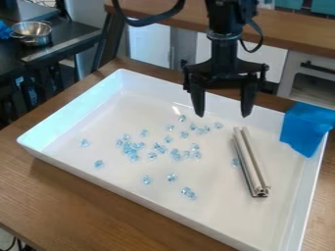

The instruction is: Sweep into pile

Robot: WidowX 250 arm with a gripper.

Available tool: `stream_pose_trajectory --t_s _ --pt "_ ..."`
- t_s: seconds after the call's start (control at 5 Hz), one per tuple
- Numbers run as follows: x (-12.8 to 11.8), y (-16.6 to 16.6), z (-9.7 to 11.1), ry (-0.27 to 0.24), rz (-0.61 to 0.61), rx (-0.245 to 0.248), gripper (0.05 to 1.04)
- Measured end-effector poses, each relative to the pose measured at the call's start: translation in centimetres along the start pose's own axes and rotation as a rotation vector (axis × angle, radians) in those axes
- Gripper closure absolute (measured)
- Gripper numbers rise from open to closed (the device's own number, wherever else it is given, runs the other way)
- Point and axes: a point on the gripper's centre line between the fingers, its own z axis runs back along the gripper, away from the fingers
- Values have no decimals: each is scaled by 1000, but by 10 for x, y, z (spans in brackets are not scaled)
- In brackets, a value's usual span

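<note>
White cupboards (149,46) stand behind the brown bench (85,208). Beside the bench, a black table (70,34) holds a shiny pot (33,33).

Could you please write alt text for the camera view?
Small clear-blue pieces lie scattered across a white tray, left of a metal bar; above them hangs a robot's open, empty black hand. A blue cloth drapes the tray's right edge.
</note>
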Motion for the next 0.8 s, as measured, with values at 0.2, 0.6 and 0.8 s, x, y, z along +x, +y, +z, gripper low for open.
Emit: stream_pose_trajectory --t_s 0.2,0.6,0.8 --pt "-3 3 -14 34 8 22 83" --pt "0 -9 -28 27 25 44 83" --pt "1 -14 -37 31 38 62 83"
